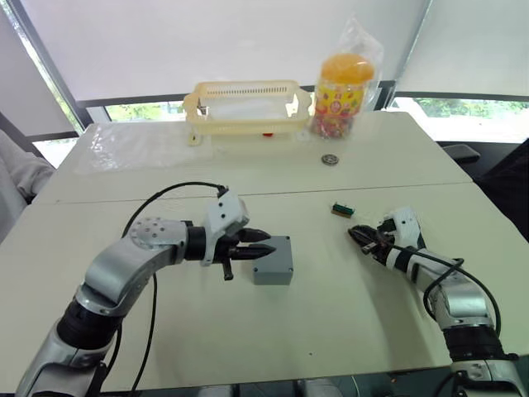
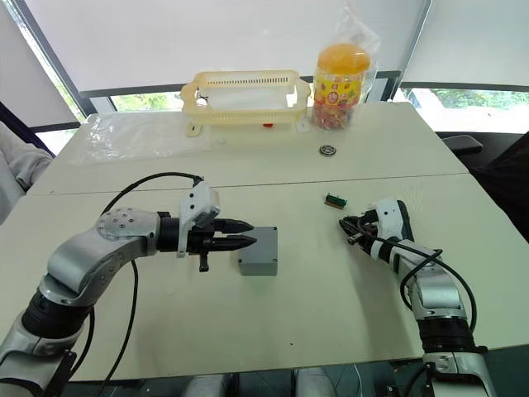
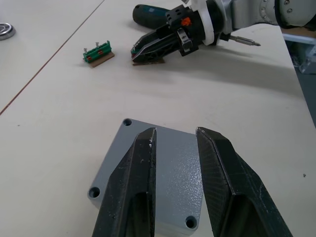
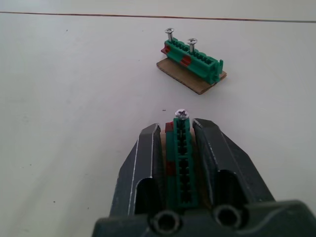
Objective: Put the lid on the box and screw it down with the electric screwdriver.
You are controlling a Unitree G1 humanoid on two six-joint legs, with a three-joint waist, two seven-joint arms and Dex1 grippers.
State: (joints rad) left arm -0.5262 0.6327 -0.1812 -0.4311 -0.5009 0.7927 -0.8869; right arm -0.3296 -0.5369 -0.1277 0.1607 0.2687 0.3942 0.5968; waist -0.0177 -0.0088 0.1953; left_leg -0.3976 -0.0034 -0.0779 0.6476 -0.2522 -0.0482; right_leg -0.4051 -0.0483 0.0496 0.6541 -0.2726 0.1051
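- No brand or writing is showing clearly enough to read; the jar [image 1: 342,93] with the orange lid at the far side of the table [image 1: 347,289] is carrying a busy coloured label, but its print is too small to make out.
- The box [image 1: 274,260] is sitting near the middle of the table with the lid [image 3: 163,173] lying flat on top of it, edges lining up; both are plain grey plastic with a faintly speckled finish and round screw holes at the corners.
- The left gripper [image 1: 263,248] is hovering right at the box's left edge, its two black fingers [image 3: 133,192] standing slightly apart over the lid with nothing between them.
- The right gripper [image 4: 177,143] is lying low on the table to the right, its fingers part open around a green screw strip [image 4: 180,163] with red marks and one screw standing at its end.
- A second green strip [image 4: 193,61] on a brown backing is resting just beyond it, holding two upright screws.
- The electric screwdriver [image 3: 153,15] is lying on the table behind the right gripper, dark body partly hidden, its metal bit [image 3: 242,40] poking out past the wrist.
- A pale yellow basket [image 1: 248,106] is standing beside the jar.
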